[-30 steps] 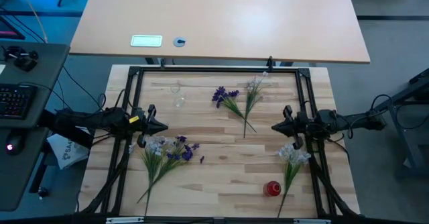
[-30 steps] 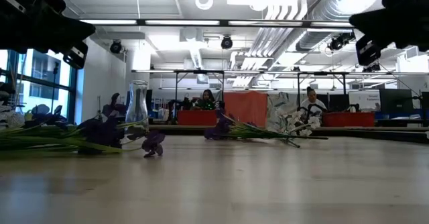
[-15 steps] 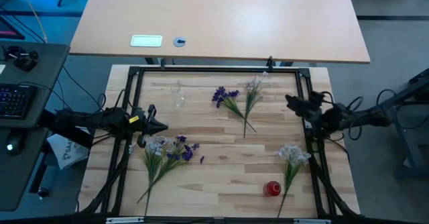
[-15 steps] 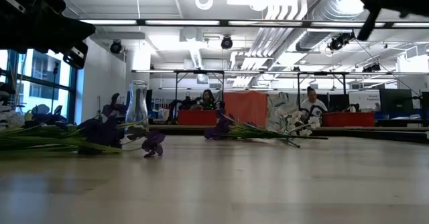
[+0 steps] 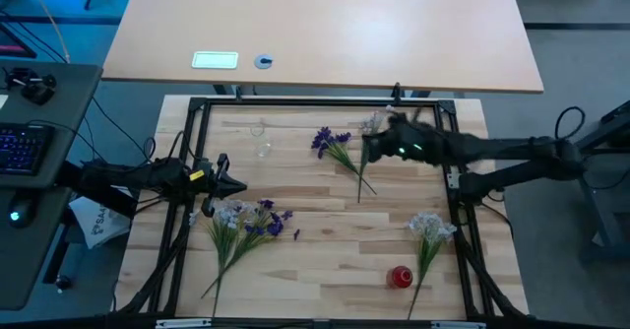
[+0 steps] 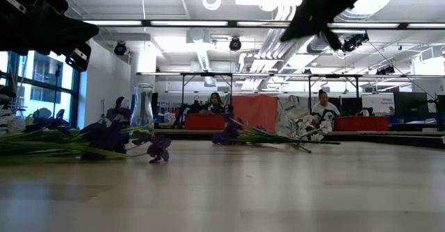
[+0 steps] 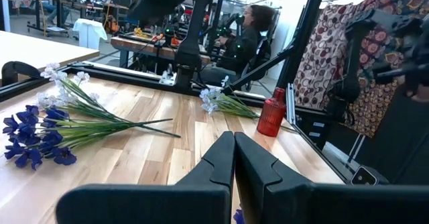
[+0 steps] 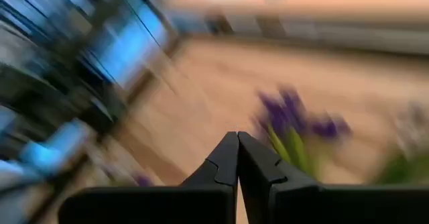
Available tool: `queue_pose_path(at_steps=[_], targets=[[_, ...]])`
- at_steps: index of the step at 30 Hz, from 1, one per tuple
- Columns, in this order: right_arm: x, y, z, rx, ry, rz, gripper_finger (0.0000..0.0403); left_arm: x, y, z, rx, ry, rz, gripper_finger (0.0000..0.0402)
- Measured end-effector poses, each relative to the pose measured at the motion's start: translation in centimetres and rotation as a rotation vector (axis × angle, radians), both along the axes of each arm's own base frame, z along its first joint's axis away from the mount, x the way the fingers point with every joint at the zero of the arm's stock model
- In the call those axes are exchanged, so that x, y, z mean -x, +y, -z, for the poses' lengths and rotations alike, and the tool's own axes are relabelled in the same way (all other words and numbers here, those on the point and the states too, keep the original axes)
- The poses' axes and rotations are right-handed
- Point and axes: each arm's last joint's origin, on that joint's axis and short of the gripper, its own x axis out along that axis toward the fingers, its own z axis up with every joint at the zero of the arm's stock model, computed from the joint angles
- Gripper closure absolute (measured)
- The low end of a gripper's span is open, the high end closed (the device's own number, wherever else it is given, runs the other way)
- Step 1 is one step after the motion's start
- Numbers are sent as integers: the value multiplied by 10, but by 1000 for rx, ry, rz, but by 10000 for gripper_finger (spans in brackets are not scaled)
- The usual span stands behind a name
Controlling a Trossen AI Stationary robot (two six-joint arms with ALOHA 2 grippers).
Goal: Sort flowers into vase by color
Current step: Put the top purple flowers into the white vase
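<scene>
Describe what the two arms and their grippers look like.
Both arms are dark, near-black, jointed links with black cables trailing from their bases. The left arm carries a small yellow marking near its wrist. Each gripper, left gripper and right gripper, has two matte black, wedge-shaped fingers tapering to a point.

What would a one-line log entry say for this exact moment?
right gripper: shut, empty, over pale flower at far side | left gripper: shut, waiting at left edge | clear vase: empty | red vase: empty

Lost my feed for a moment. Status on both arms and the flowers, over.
Right gripper shut, empty, above the far purple and pale sprays. Left gripper shut, parked at the left edge. Clear glass vase and red vase both empty. Nothing in the way.
</scene>
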Motion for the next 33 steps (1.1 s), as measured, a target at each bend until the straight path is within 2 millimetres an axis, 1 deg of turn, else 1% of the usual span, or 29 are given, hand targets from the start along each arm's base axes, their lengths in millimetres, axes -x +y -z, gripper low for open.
queue_pose_path(at_steps=[2,4,7,10,12,14,16,19,25,28,33], targets=[[-10,-10,6,-26,114,-60,374,0,0,0,0,0,0,402],[-20,-20,15,-44,190,-102,344,0,0,0,0,0,0,402],[-37,-34,36,-97,280,-152,287,0,0,0,0,0,0,401],[-52,-44,61,-153,367,-254,226,0,0,0,0,0,1,402],[-58,-49,78,-167,443,-290,190,0,0,0,0,0,0,401],[-63,-57,92,-153,503,-284,163,0,0,0,0,0,0,402],[-69,-63,103,-137,545,-268,145,0,0,0,0,0,0,401],[-75,-68,118,-148,595,-264,134,0,0,0,0,0,0,402],[-87,-72,136,-129,645,-313,132,0,0,0,0,0,0,401],[-93,-75,139,-101,628,-313,132,0,0,0,0,0,0,401],[-93,-75,149,-102,672,-328,138,0,0,0,0,0,0,402]])
